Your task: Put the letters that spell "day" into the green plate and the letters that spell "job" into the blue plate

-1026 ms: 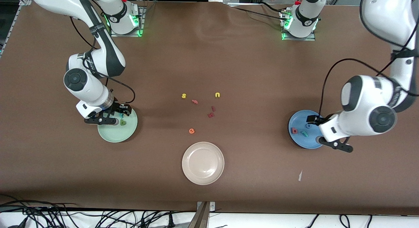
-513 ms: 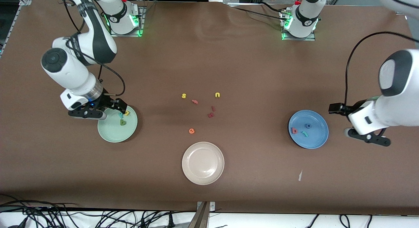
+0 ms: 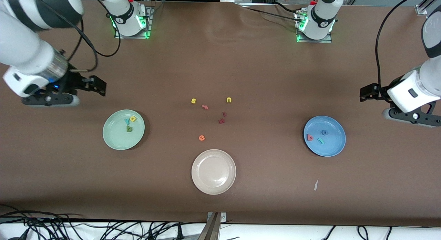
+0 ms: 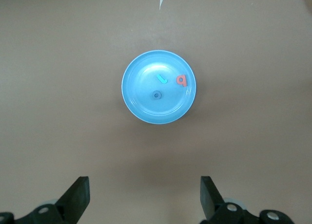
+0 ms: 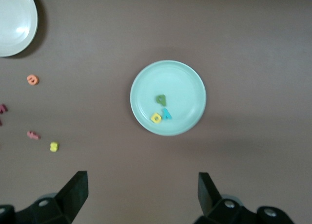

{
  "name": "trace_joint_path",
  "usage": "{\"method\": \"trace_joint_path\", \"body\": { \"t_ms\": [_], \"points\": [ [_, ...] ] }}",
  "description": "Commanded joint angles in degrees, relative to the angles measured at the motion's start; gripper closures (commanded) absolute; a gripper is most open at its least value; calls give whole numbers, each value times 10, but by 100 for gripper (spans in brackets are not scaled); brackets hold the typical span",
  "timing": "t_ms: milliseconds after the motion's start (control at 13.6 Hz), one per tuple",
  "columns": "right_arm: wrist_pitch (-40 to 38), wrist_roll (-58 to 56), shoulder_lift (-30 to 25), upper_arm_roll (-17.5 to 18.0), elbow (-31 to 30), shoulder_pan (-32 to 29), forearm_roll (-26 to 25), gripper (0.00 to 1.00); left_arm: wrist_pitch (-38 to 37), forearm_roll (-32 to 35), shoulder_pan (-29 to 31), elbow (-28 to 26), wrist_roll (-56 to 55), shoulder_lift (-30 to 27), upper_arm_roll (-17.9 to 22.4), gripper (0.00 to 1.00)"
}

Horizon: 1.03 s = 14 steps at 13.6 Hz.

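Sorting done: "day" letters (image 3: 129, 124) in the green plate (image 3: 115, 140), "job" letters (image 3: 318, 137) in the blue plate (image 3: 332, 147), so the left end effector (image 3: 399, 104) and right end effector (image 3: 74, 92) hang released and empty above the worktop (image 3: 220, 61) beside their plates.

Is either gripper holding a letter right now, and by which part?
Nothing is held. The left gripper and right gripper are both open and empty.
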Motion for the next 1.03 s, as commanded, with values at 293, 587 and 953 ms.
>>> {"method": "trace_joint_path", "body": {
  "t_ms": [293, 587, 953],
  "points": [
    [-61, -30, 14, -9, 71, -13, 9, 0, 47, 0, -29, -81, 19, -66, 53, 0],
    [-60, -28, 15, -7, 71, -11, 9, 0, 58, 0, -38, -108, 11, -89, 53, 0],
    [-61, -33, 14, -10, 71, -14, 9, 0, 92, -10, -39, -151, -34, -120, 53, 0]
  ]
}}
